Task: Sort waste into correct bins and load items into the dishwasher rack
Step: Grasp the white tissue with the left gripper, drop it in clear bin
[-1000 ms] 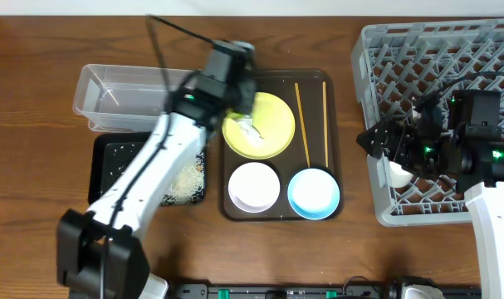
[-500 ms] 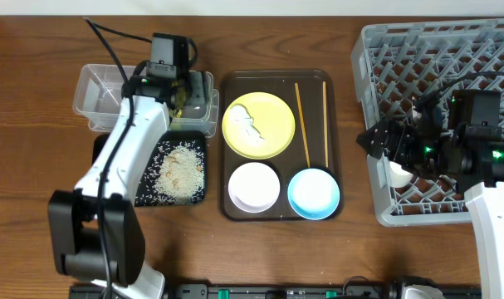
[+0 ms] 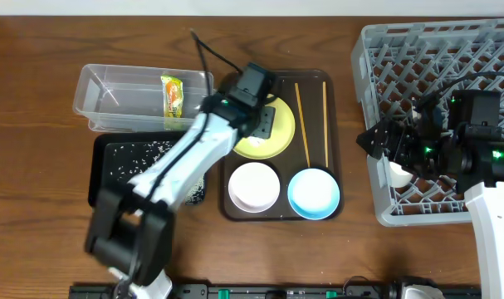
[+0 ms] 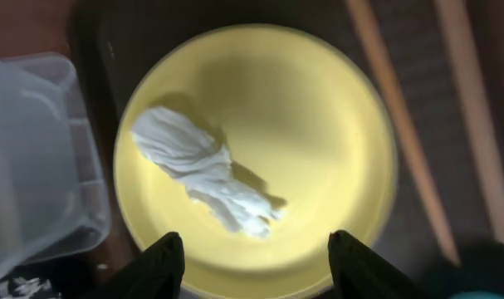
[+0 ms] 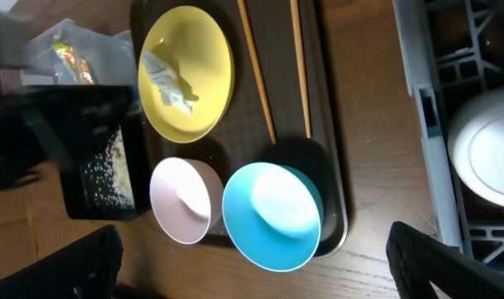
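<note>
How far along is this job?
Done: snack wrapper lies in the clear tub, rice in the black tray. In hand: open left gripper hovers over the tissue on the yellow plate. Left: plate, white bowl, blue bowl, chopsticks on the serving tray, none in the rack.

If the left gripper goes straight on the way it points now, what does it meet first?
Probably the crumpled white tissue on the yellow plate: the open left gripper points down at its near end. Depth is unclear, so it might touch bare plate instead.
</note>
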